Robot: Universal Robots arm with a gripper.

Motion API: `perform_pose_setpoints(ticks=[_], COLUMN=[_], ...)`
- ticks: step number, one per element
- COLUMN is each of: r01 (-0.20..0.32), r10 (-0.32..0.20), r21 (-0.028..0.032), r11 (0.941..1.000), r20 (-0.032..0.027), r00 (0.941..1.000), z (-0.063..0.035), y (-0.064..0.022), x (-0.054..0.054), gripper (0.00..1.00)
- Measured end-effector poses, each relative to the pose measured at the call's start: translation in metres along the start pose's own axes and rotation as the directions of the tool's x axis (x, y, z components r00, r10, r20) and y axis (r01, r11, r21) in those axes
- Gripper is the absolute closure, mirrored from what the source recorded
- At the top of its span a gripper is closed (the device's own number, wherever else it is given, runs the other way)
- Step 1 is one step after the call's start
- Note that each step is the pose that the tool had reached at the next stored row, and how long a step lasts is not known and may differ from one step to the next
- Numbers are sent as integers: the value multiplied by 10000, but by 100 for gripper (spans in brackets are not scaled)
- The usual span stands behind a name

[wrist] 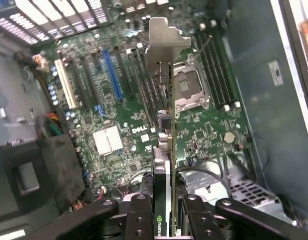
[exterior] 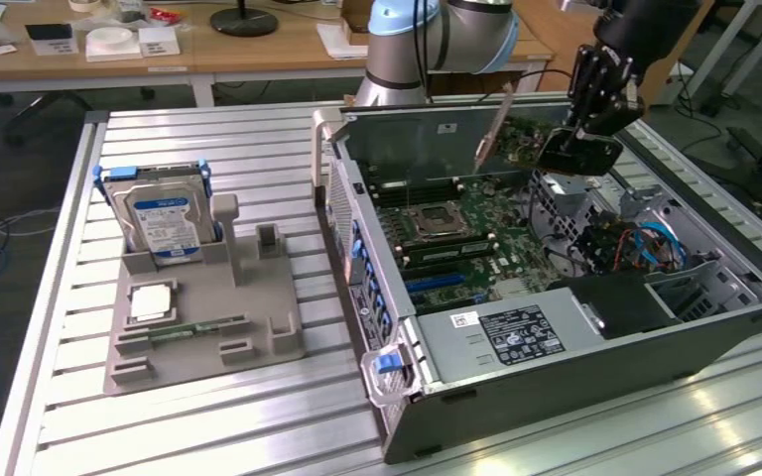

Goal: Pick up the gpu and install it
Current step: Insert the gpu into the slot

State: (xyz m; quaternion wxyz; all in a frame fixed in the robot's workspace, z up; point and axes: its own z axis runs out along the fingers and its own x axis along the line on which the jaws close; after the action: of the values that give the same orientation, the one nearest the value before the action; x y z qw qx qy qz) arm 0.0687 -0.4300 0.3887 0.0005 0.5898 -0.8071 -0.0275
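Note:
My gripper [exterior: 577, 149] hangs over the far end of the open computer case [exterior: 395, 297] and is shut on the gpu [exterior: 514, 134]. In the exterior view the card hangs on edge above the motherboard [exterior: 467, 233], silver bracket toward the exterior view's left. In the wrist view the gpu [wrist: 166, 150] runs edge-on away from my gripper [wrist: 166, 212], its black shroud and green board clamped between the fingers [wrist: 138, 217]. Its silver bracket is at the far end. Below it lies the motherboard [wrist: 118, 105] with a blue slot [wrist: 112, 75]. The card touches no slot.
The CPU socket [exterior: 435, 218], memory slots and a power supply [exterior: 514, 332] sit inside the case, with cables [exterior: 646, 248] at the exterior view's right. On the slatted table [exterior: 222, 139], a grey fixture [exterior: 269, 332] holds a silver hard drive [exterior: 159, 213] and a memory stick [exterior: 195, 327].

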Motion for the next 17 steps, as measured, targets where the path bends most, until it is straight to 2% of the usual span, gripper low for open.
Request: perform_pose_setpoints(ticks=[5, 11, 15, 17], r01=[908, 2037, 2112, 2120], r10=[-908, -2038, -2113, -2120], r21=[-31, -74, -77, -36], r11=[9959, 9790, 9774, 9773], r20=[-39, -86, -88, -64], r00=[9959, 9790, 9774, 9772], z=[3, 7, 8, 9], y=[0, 0, 0, 0], x=[0, 0, 0, -1], gripper=[73, 73, 73, 73])
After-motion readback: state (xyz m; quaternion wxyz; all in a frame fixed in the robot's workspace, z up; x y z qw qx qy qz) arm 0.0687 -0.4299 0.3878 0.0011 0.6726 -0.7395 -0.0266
